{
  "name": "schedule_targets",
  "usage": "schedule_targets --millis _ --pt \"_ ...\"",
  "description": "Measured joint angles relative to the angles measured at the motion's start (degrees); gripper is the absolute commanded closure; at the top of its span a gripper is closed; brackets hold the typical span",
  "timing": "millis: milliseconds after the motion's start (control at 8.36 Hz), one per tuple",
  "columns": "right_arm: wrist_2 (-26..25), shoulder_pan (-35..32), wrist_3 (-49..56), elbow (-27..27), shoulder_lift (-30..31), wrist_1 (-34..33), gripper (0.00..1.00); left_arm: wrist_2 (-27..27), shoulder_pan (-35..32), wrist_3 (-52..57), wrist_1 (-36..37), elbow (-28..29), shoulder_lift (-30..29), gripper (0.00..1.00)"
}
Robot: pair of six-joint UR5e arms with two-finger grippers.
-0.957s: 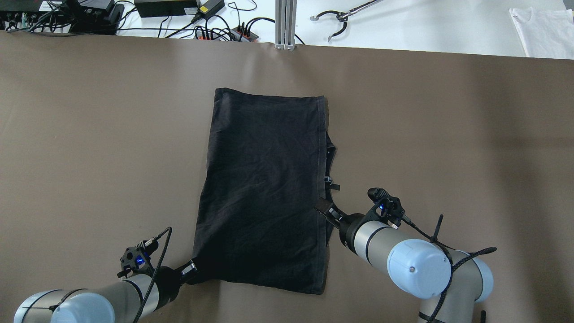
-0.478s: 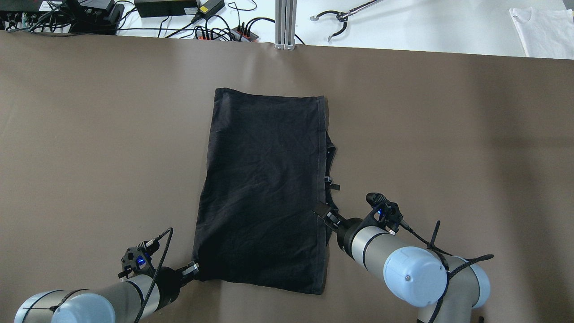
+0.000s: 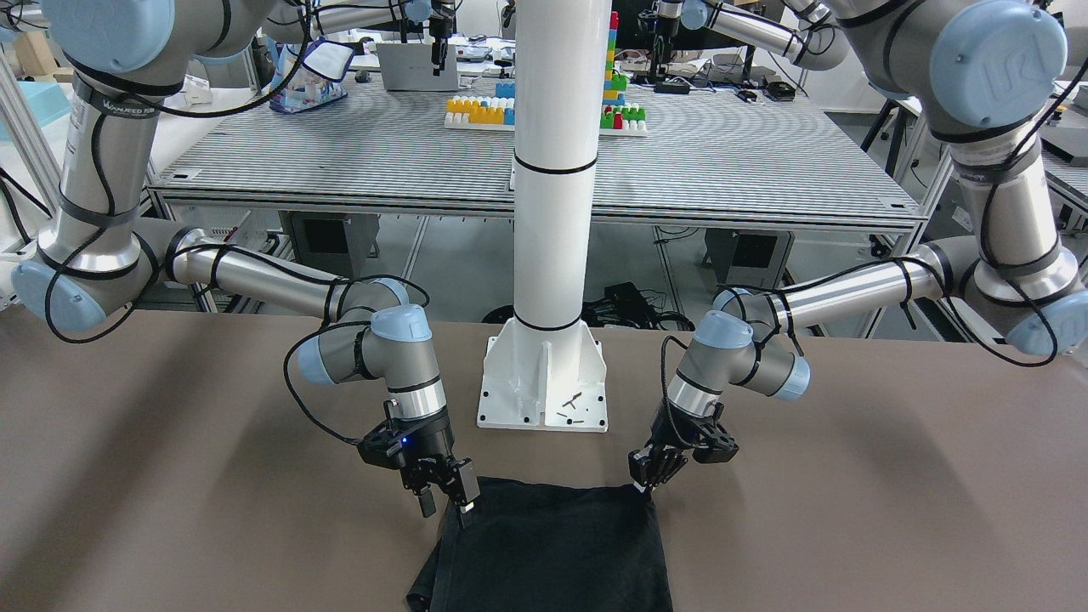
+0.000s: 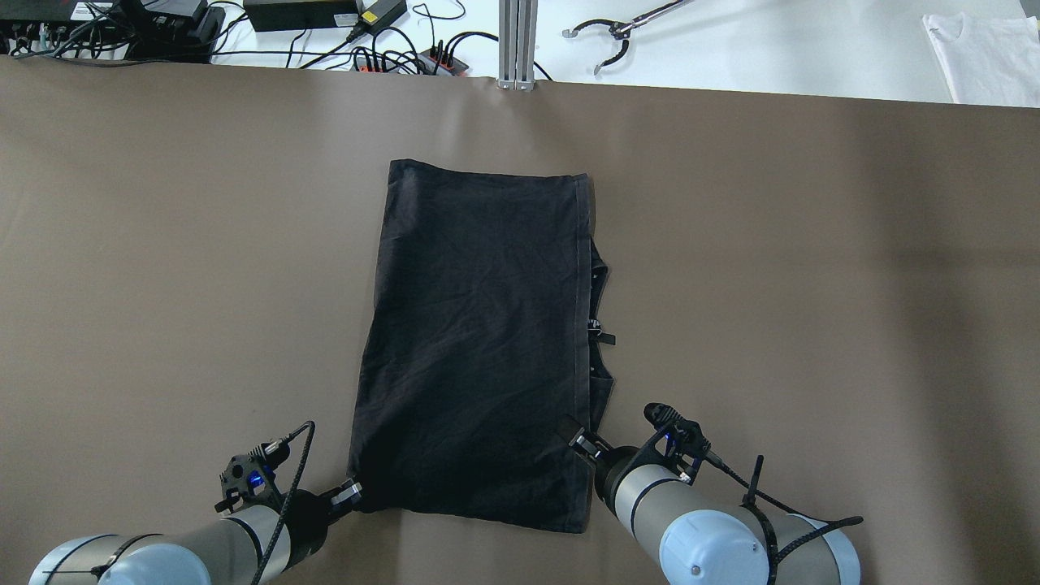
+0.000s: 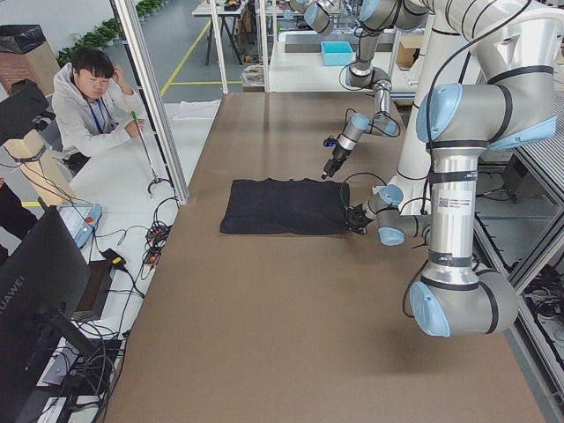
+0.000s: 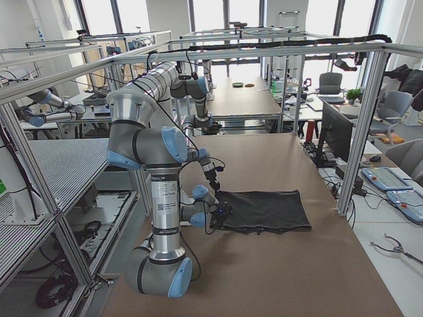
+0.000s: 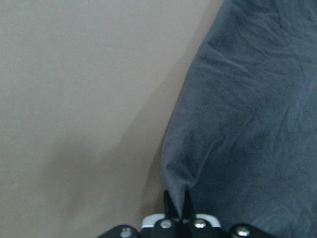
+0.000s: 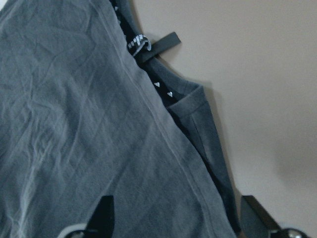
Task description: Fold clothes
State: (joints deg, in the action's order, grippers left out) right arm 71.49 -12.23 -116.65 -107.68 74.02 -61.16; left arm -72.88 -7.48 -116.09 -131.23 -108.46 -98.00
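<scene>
Black cloth lies flat on the brown table. Its long axis runs from the robot's side to the far side; the near end is wider, the far end narrower. Along its right side a lower layer sticks out, w/ a small tag at the hem.

Left gripper is at the near-left corner, jaws pinched closed on a small peak of fabric. Right gripper is at the right hem toward the near end, jaws spread wide. One finger is over the cloth, the other past the protruding layer over bare table. It holds nothing; contact w/ the fabric can't be told.

White pole stands btwn the arms, its base plate near the cloth's robot-side edge but apart from it. Beyond the table's far edge: cables, a grabber tool, a white garment.
</scene>
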Motion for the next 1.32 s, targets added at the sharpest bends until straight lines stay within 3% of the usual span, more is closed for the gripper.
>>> schedule_targets --millis 598,957,1316 --pt "-0.54 0.80 -1.50 3.12 -2.30 -1.27 0.20 0.46 0.44 0.08 0.01 0.15 0.08 1.00" --pt "-0.56 0.81 -4.50 4.06 -3.36 -4.06 0.20 0.46 0.43 0.08 0.01 0.29 0.09 1.00" --pt "-0.56 0.81 -5.14 4.38 -4.43 -4.71 0.46 0.41 0.39 0.22 0.09 0.49 0.02 1.00"
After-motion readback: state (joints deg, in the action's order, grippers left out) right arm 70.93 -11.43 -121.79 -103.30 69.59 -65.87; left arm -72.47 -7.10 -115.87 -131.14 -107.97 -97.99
